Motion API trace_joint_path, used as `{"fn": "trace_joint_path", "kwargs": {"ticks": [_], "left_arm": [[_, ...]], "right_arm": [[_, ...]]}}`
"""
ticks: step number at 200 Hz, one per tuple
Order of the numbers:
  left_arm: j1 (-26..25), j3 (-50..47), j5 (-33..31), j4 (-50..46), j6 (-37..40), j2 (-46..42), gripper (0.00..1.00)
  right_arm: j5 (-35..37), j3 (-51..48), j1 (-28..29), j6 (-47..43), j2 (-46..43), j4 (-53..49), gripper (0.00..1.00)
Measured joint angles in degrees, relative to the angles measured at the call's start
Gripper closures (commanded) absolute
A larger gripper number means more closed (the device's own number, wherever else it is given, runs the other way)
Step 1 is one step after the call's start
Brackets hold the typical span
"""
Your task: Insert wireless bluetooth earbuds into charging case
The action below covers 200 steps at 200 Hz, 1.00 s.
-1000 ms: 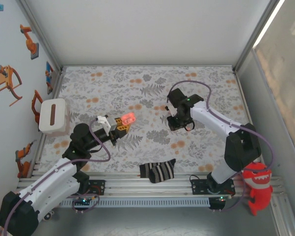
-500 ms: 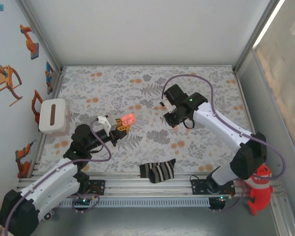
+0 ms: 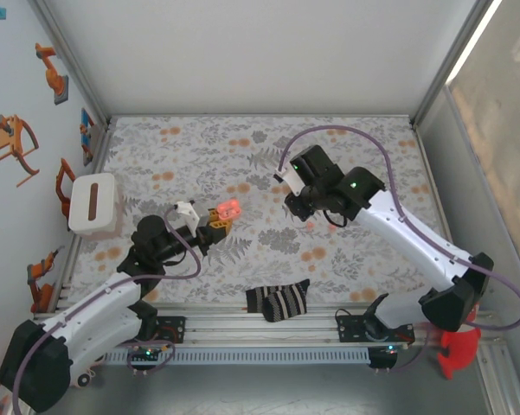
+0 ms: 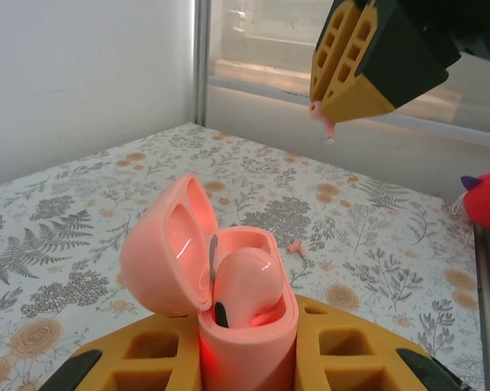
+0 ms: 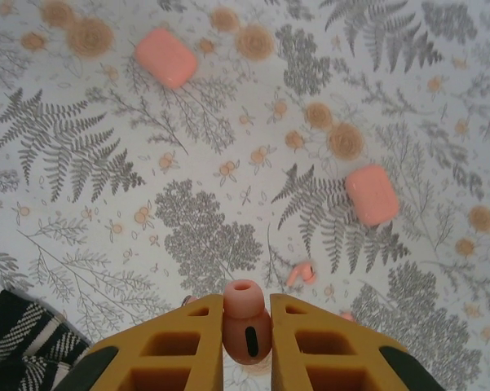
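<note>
My right fingers [image 5: 179, 346] are pinched narrow on an earbud [image 5: 245, 319], held above the flowered desk [image 5: 90, 147] a little right of its middle. The earbud's long axis runs along my fingers, with the stem pointing out past the fingertips and down at the desk, and the open round tip facing sideways. A dark oval slot faces my wrist camera, and the rest of its body is hidden between the pads. My left fingers [image 4: 350, 350] are closed on the case [image 4: 245, 334], left of the middle and held clear of the desk. It stands upright, mouth up, with the lid open to the left in my left wrist view, and its lower part is buried between the pads. A second earbud [image 4: 249, 281] sits in it, rounded back up; how deep it sits I cannot tell. Seen from the left wrist, my right fingers hang higher and farther off, apart from the case, and the held earbud's end pokes down from them. A loose earbud [image 5: 301, 273] lies on the desk, close to the held one in the right wrist view. Two closed cases [image 5: 165, 57] lie farther off, well apart. A striped sock [image 5: 16, 342] at the near edge is cut off, and a red toy [image 4: 485, 199] at the right is cut off and blurred.
</note>
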Motion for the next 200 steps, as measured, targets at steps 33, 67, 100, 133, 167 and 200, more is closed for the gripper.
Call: {"fn": "trace_joint_path", "kwargs": {"ticks": [33, 67, 100, 133, 167, 200], "left_arm": [[0.1, 0.0, 0.7, 4.1, -1.8, 3.1, 1.00], [2.1, 0.0, 3.3, 10.1, -5.1, 7.2, 1.00], [4.9, 0.1, 7.0, 16.1, -8.7, 11.7, 1.00], [5.4, 1.5, 10.8, 19.5, -10.9, 14.7, 1.00], [5.4, 2.8, 14.0, 22.2, -12.5, 16.3, 1.00], [5.4, 3.3, 16.5, 23.2, -13.1, 16.9, 1.00]], "right_arm": [[0.7, 2.3, 2.8, -3.8, -0.9, 1.9, 0.84], [1.1, 3.7, 5.6, -7.8, -1.0, 3.4, 0.84], [1.0, 4.8, 7.3, -11.7, -0.9, 3.9, 0.84], [0.9, 7.1, 9.4, -15.1, 0.0, 4.0, 0.84], [2.2, 9.7, 12.0, -18.9, 2.5, 3.9, 0.84], [4.5, 11.8, 13.8, -22.9, 5.3, 3.7, 0.84]]}}
